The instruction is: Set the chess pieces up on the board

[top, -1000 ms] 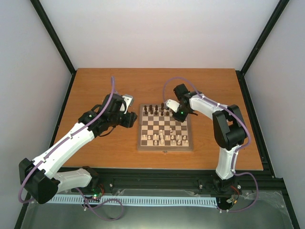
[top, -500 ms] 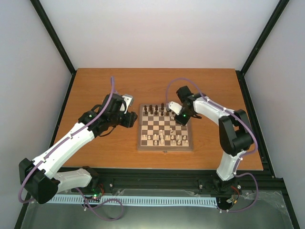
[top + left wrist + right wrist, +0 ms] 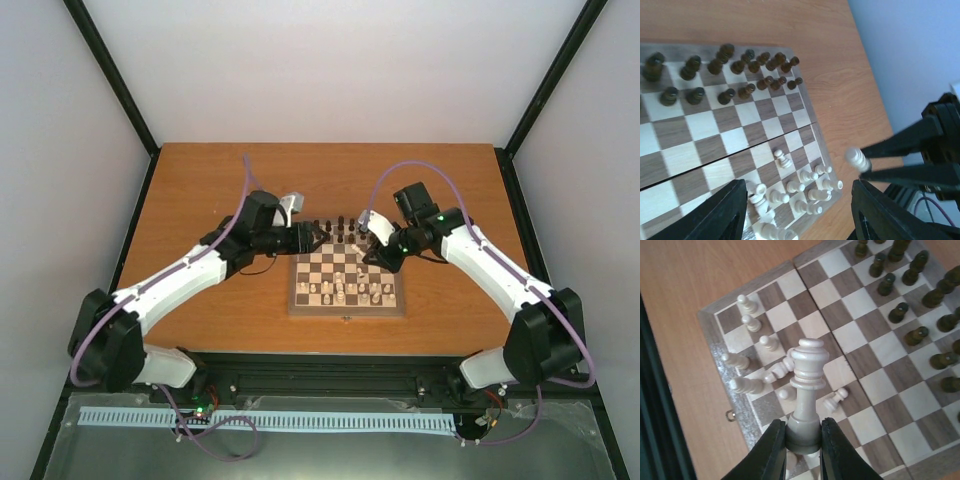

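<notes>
- Both arms have swung since a second ago. My left tool (image 3: pixel 312 237) has come off the worktop (image 3: pixel 220 180) to the far-left corner of the board (image 3: pixel 347 312), and my right arm (image 3: pixel 500 275) has lifted its tool higher over the board.
- My right tool (image 3: pixel 803 436) is clenched on the foot of a tall cream piece (image 3: pixel 809 371), held in the air over the right side of the board. My left tool is spread wide with nothing between its fingers.
- That grip takes only the base. A quick swing or a hard set-down could make the piece pivot or slip out.
- The other cream pieces (image 3: pixel 782 369) crowd the near rows, and several lie on their sides. Lowering among them could topple more, or send one rolling off the edge onto the worktop.
- The dark pieces (image 3: pixel 740 65) stand in the two far rows, just beside my left tool. A small drift there would bowl them over.
- Both tools hang near each other over a small board, so crossing paths could bring a collision.
</notes>
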Controlling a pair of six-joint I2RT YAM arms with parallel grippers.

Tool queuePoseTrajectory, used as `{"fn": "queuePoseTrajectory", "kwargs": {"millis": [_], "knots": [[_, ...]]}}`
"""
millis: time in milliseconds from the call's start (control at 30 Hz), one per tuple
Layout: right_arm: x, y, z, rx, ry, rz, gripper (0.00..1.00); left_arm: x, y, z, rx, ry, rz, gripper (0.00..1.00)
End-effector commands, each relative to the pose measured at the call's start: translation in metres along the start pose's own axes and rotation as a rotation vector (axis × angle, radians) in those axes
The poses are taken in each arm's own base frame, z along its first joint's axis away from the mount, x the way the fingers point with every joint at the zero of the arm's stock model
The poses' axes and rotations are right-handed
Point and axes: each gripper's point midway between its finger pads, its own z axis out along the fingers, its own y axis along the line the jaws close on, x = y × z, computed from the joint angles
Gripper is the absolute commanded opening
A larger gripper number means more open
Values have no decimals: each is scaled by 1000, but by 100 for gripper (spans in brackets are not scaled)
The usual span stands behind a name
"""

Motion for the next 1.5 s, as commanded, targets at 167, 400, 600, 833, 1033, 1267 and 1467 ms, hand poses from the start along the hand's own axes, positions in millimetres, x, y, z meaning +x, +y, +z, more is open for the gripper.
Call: {"fn": "queuePoseTrajectory", "kwargs": {"millis": [167, 400, 600, 833, 1033, 1267, 1467], "knots": [[1, 28, -2, -107, -71, -2, 15, 7, -57, 49, 188, 111, -3, 55], [0, 29, -4, -105, -83, -10, 15, 21, -61, 65, 207, 169, -13, 48], [0, 29, -3, -106, -83, -9, 15, 26, -63, 68, 226, 194, -25, 37], [1, 27, 0, -105, -75, -4, 15, 29, -67, 71, 249, 218, -22, 27], [1, 25, 2, -104, -71, -2, 16, 32, -71, 70, 261, 230, -14, 20], [3, 23, 4, -94, -62, 2, 18, 33, -76, 65, 269, 233, 10, 11], [1, 22, -4, -63, -70, -11, 38, 21, -61, 48, 128, 163, 111, 10]]}}
